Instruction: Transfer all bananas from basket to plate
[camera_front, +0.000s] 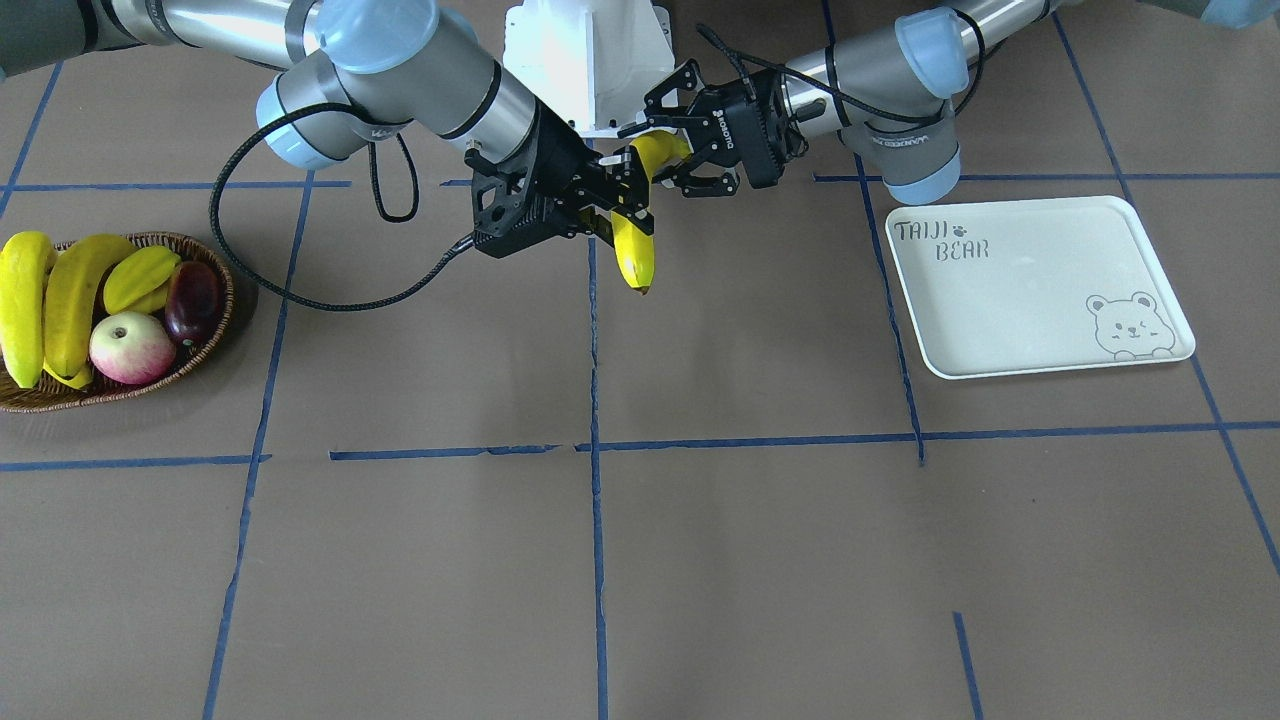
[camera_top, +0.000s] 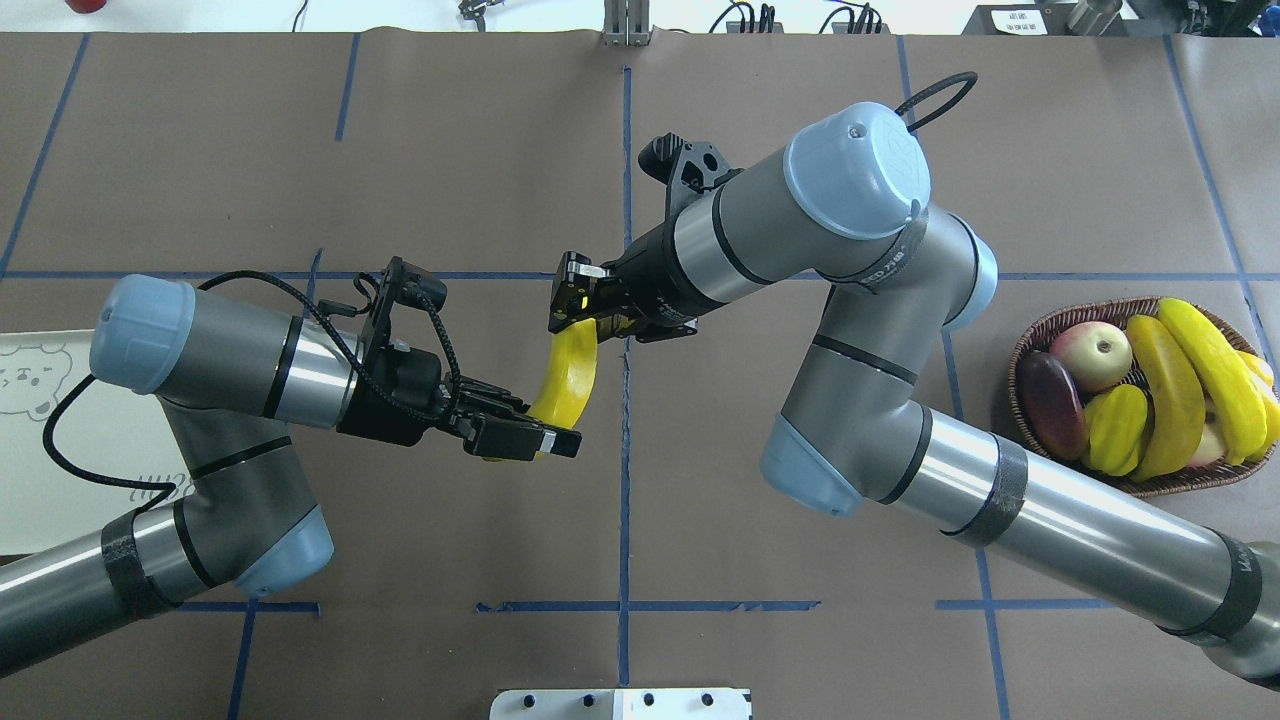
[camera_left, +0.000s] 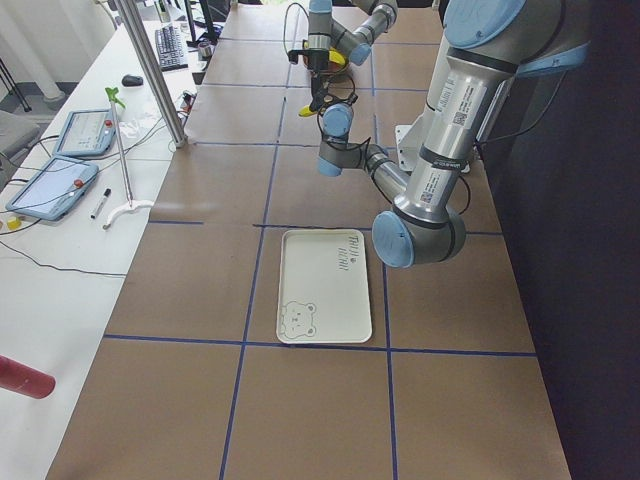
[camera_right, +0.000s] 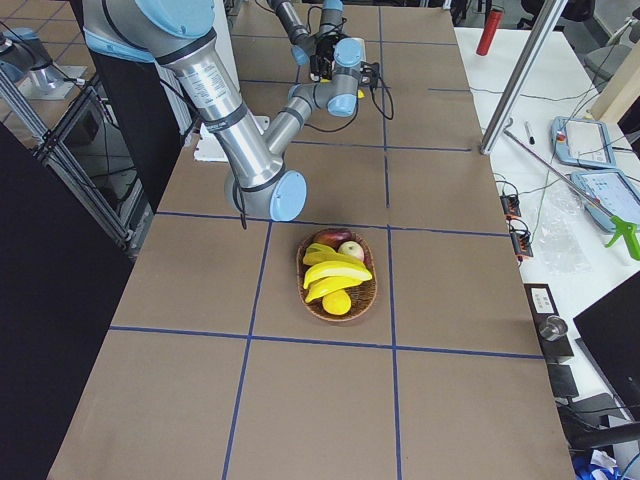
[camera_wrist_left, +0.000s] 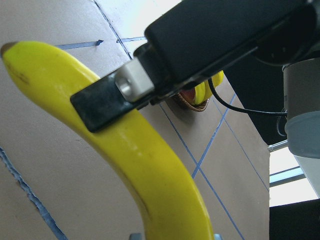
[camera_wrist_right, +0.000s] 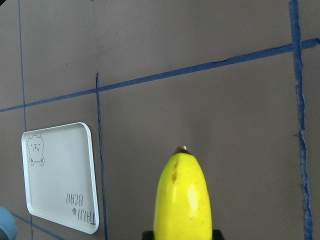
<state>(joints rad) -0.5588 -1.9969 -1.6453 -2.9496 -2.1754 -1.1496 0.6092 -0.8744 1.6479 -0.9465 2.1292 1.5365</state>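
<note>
a: nearest our lens, in the left wrist view, we see the banana filling the frame, with a black finger pad pressed flat on its side.
b: and at the bottom edge we find two pale fingertips flanking it closely. we cannot tell whether they touch it.
a: in the right wrist view we look along the fruit to its dark tip, high over the brown table. the plate lies at lower left, well apart.
b: facing the robot, we see the right gripper clenched on the banana's middle, the fruit hanging tip down, off the table. the left gripper brackets the upper end, and we cannot tell whether it grips or stands loose.
a: at that view's left the basket holds the other bananas, a starfruit, an apple and a dark purple fruit.
b: from overhead we see the banana bridging both grippers, just beside the central blue tape line, between plate and basket.
a: from the table's left end we see the plate near the left arm's elbow, and the grippers far and small.
b: from the right end we see the basket near the right arm's elbow, yellow fruit piled in it.
</note>
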